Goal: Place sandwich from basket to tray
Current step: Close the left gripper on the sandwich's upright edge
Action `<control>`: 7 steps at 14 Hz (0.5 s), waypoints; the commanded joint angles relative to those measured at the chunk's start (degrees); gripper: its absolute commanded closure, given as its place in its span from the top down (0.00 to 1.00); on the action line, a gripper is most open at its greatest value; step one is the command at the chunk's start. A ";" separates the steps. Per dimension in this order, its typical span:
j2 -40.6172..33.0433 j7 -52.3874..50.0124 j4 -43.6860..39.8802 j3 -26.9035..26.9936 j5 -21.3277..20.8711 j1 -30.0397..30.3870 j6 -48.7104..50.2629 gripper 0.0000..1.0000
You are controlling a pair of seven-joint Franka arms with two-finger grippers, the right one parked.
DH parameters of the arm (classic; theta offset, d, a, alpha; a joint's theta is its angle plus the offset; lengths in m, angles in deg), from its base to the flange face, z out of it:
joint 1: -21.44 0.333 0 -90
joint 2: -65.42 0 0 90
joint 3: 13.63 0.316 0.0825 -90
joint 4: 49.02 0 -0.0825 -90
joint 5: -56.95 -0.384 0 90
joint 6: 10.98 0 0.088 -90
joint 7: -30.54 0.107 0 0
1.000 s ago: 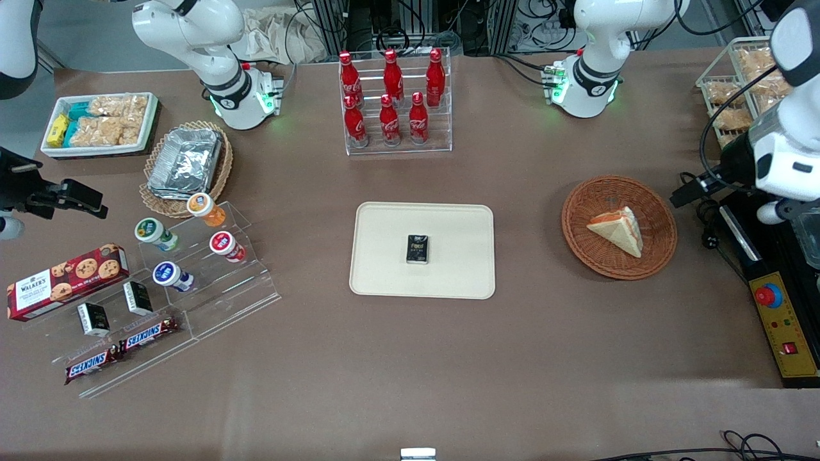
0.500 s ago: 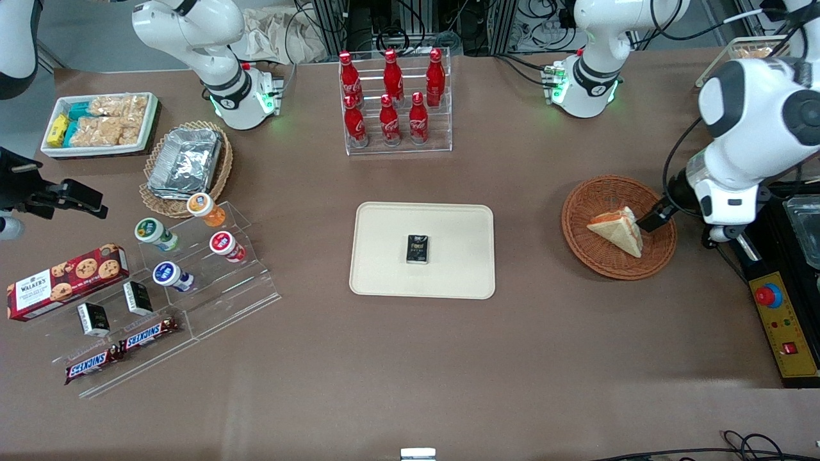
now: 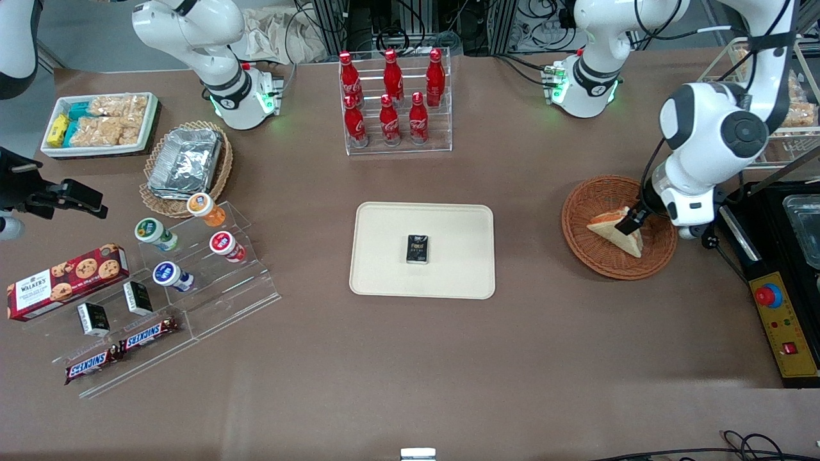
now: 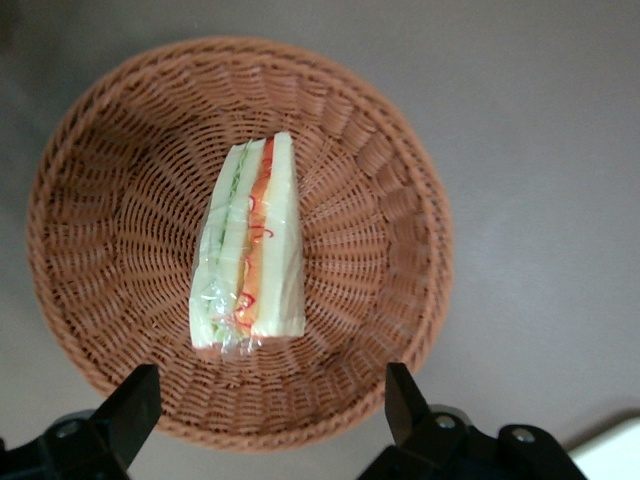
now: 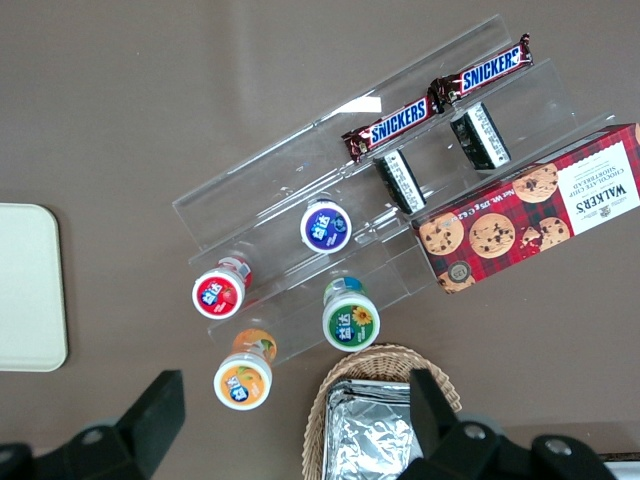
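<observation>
The sandwich [image 3: 614, 232], a wrapped white-bread wedge with orange-red and green filling, lies in the round reddish-brown basket [image 3: 589, 256] toward the working arm's end of the table. In the left wrist view the sandwich [image 4: 250, 255] lies in the middle of the basket [image 4: 90, 200]. My gripper [image 3: 631, 223] hangs above the basket, over the sandwich, open and empty; its fingers [image 4: 135, 410] stand wide apart. The cream tray [image 3: 384, 269] lies mid-table with a small black packet [image 3: 418, 249] on it.
A clear rack of red cola bottles [image 3: 392, 102] stands farther from the camera than the tray. A yellow control box with a red button [image 3: 778, 314] sits beside the basket. A wire rack of snack bags [image 3: 794, 109] stands near the working arm.
The left arm has swung in from the table's end and come over the basket; its gripper now hangs above the sandwich. The sandwich and tray have not moved.
</observation>
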 commanded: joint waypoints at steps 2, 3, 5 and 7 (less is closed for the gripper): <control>0.93 -1.31 4.20 0.17 -0.54 0.52 -6.23 1.00; 1.63 -1.22 4.20 0.26 -0.54 0.61 -6.67 1.00; 3.48 -1.13 5.60 0.26 -0.71 0.61 -10.43 1.00; 5.67 -1.04 7.01 1.57 -1.24 0.79 -14.82 1.00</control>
